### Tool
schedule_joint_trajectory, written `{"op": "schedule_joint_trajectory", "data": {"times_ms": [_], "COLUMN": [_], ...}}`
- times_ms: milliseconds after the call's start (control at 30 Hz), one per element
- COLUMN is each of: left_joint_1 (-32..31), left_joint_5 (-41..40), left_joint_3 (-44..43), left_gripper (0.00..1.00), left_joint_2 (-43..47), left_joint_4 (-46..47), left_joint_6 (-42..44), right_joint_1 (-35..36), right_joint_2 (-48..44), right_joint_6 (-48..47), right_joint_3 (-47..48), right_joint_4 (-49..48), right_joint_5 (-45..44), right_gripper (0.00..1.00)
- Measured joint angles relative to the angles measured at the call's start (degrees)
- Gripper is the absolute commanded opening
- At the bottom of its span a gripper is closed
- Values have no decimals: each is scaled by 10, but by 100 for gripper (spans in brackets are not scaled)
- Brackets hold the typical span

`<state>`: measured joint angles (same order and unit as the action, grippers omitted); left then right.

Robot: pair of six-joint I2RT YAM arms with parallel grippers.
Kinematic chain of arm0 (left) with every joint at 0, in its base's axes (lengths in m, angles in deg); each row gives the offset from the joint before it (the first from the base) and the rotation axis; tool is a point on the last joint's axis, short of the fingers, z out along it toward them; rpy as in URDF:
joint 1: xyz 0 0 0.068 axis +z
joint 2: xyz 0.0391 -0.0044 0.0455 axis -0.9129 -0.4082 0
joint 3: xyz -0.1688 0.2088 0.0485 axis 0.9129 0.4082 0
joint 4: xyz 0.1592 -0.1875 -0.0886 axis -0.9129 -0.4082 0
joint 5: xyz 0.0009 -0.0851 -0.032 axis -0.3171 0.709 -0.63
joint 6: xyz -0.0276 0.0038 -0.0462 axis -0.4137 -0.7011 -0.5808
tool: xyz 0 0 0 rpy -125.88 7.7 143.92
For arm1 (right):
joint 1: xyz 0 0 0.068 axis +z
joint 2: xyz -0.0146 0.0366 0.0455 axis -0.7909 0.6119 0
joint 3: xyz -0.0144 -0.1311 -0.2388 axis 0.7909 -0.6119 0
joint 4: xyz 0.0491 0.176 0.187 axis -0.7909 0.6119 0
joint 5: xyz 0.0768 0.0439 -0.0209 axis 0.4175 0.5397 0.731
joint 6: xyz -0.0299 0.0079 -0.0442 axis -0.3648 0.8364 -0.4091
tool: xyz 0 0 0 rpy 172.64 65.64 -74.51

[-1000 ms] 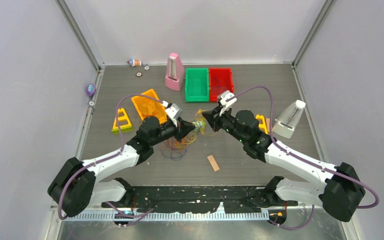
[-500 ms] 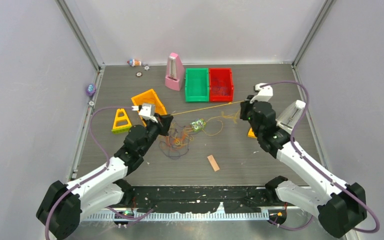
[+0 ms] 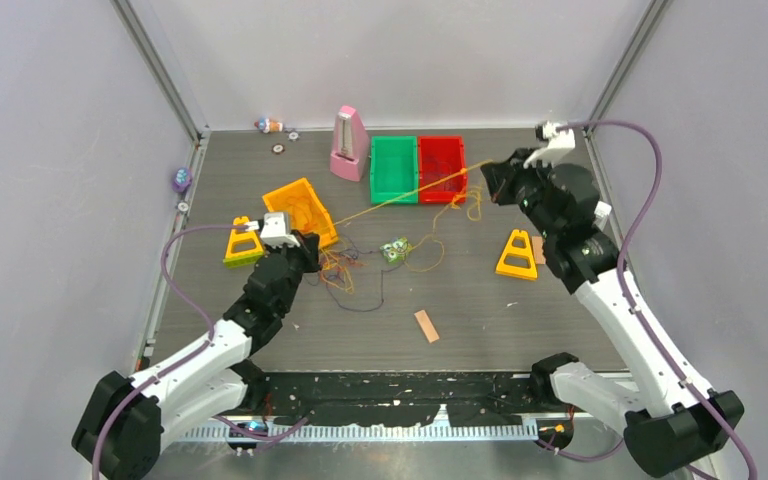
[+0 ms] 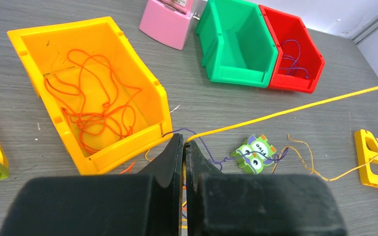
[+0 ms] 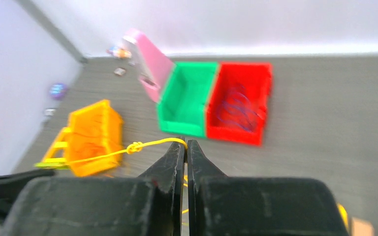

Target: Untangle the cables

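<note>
Top external: left gripper (image 3: 312, 246), right gripper (image 3: 489, 185) stretch yellow cable (image 3: 410, 196) taut

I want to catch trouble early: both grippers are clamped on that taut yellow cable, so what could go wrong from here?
1. The knot in the yellow cable, close to the shut right gripper, could cinch tighter if pulled harder.
2. The purple strands run to the owl toy, so it may get dragged along.
3. The thin cable might slip from the shut left gripper.
</note>
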<state>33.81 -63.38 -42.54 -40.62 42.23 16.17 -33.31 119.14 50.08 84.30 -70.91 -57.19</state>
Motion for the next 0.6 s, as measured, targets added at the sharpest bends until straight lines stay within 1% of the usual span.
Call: {"op": "schedule_joint_trajectory", "data": {"times_ms": [33, 67, 100, 133, 167, 200, 233, 267, 333, 400, 500, 600], "left_joint_1": [0, 0, 0, 0, 0, 1, 3, 3, 4, 4, 4, 4], "left_joint_5": [-3, -4, -3, -1, 2, 7, 14, 23, 49, 78, 126, 164], "left_joint_3": [0, 0, 0, -2, -7, -14, -20, -24, -26, -22, -10, -8], "left_gripper": [0, 6, 24, 45, 62, 73, 78, 81, 82, 82, 80, 76], "left_joint_2": [-2, -3, -5, -7, -11, -17, -23, -27, -28, -24, -13, -13], "left_joint_4": [-3, -4, -3, -3, -7, -13, -20, -24, -24, -14, 13, 34], "left_joint_6": [1, 1, 1, 3, 9, 16, 23, 23, 33, 41, 49, 57], "right_joint_1": [0, 0, 1, 2, 3, 4, 7, 11, 32, 58, 93, 109], "right_joint_2": [14, 28, 41, 53, 61, 72, 82, 92, 108, 116, 125, 146], "right_joint_6": [0, 0, 0, 0, 0, -1, -3, -7, -22, -38, -56, -63], "right_joint_3": [34, 68, 100, 131, 153, 182, 211, 238, 283, 300, 285, 254], "right_joint_4": [5, 9, 14, 21, 26, 35, 43, 51, 73, 86, 98, 103], "right_joint_5": [29, 57, 85, 111, 129, 148, 162, 172, 176, 174, 174, 172], "right_gripper": [5, 5, 5, 5, 5, 5, 5, 5, 5, 5, 5, 5]}}
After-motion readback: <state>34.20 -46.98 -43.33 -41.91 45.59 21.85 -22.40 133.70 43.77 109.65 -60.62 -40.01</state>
